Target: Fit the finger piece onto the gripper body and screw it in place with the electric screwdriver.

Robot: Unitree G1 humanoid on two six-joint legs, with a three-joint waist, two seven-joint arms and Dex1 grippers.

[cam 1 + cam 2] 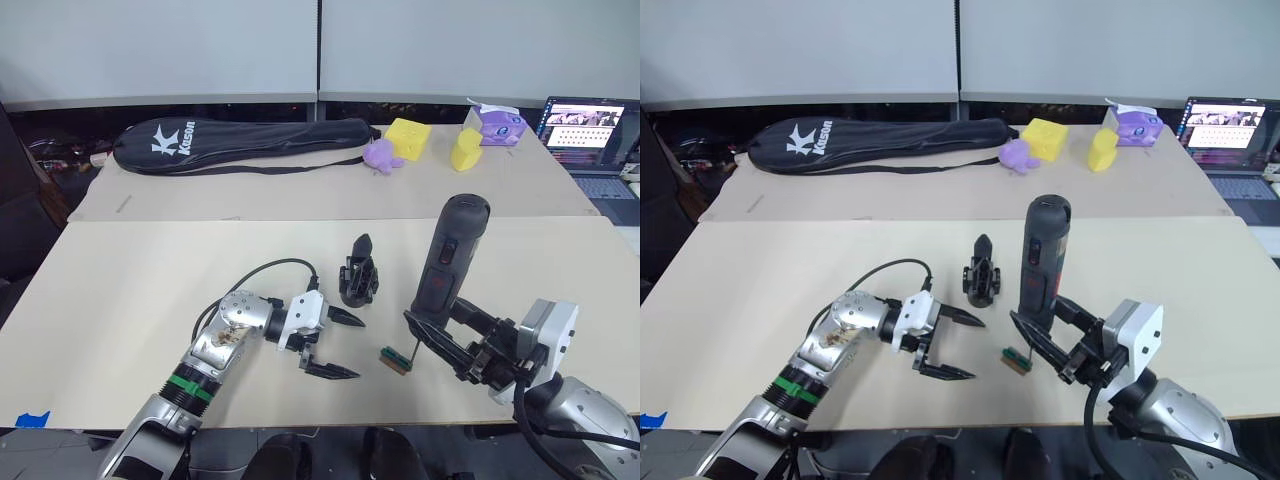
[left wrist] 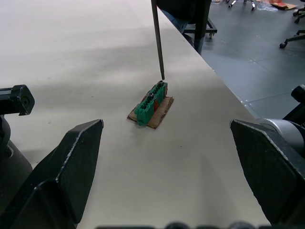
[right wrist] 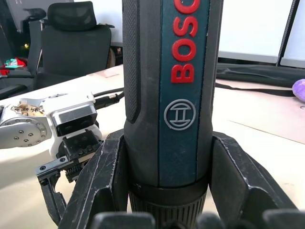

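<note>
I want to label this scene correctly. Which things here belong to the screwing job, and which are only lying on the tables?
Belonging to the job:
- electric screwdriver, held upright in the right gripper
- gripper body
- small green block under the bit
- left gripper, open

Only lying about:
- black racket bag
- yellow foam shapes
- purple toy
- laptop

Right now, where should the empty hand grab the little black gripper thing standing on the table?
Probably the gripper body around its wider lower block, coming in level from the left hand's side. It stands upright, its top tapers to a point, and the electric screwdriver stands on its other side.
</note>
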